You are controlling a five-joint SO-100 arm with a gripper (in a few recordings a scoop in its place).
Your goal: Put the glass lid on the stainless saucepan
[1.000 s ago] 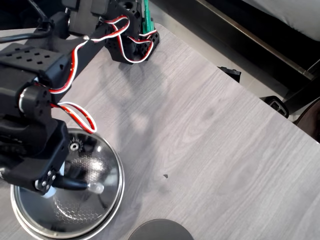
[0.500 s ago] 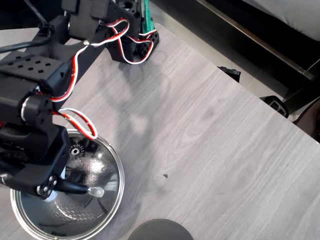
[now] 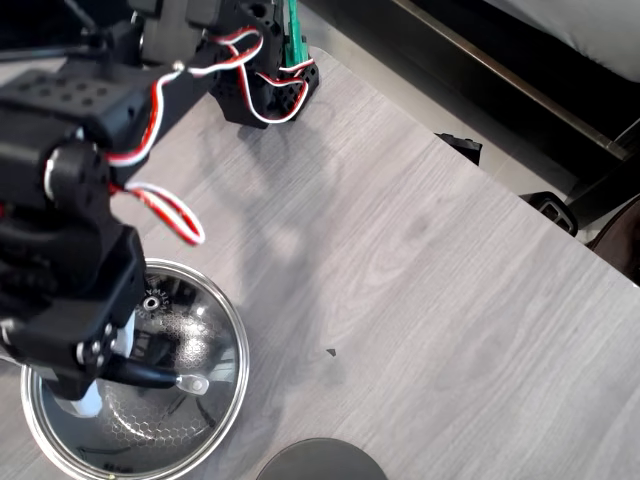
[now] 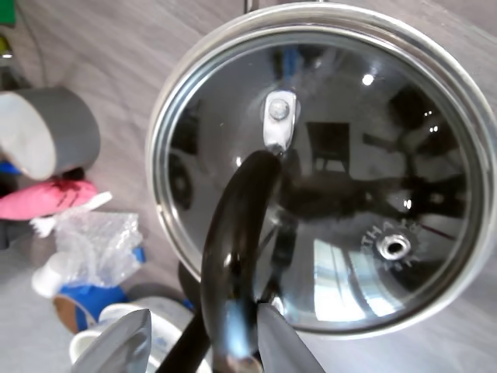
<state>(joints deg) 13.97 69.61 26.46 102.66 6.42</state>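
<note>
Down at the bottom edge of the wrist view, claw (image 4: pixel 203 342) spread a little, two grey fingertips (image 4: pixel 118 343) flanking the near end of the black bar handle (image 4: pixel 233 256) of the round clear glass lid with a steel rim (image 4: pixel 334 167); right fingertip close against the bar or touching it, left one apart from it, so no pinch to be seen. Bar arching up from the claw to a metal mount (image 4: pixel 279 120) bolted near the lid's centre. Small steam vent (image 4: pixel 396 247) to the right of the handle, ringed by faint lettering.

Seen from the overhead view, claw (image 3: pixel 150 372) low over the same lid (image 3: pixel 195 345), at the lower left of the grey wood-grain counter (image 3: pixel 400 280). Lid lying flat over the round shiny stainless saucepan (image 3: pixel 120 455), steel rims nearly matching, honeycomb pattern of the pan's inside showing through the glass just below the handle. Whether fully seated all round, cannot tell, since the black arm (image 3: pixel 70 200) covers the left part.

Outward from the lid: dark grey opaque disc (image 3: pixel 320 460) just to its lower right at the bottom edge of the overhead view, apart from the pan. Left of the lid in the wrist view, a grey cylindrical container, a pink object (image 4: pixel 46 198), a crumpled clear plastic bag (image 4: pixel 97 245).
</note>
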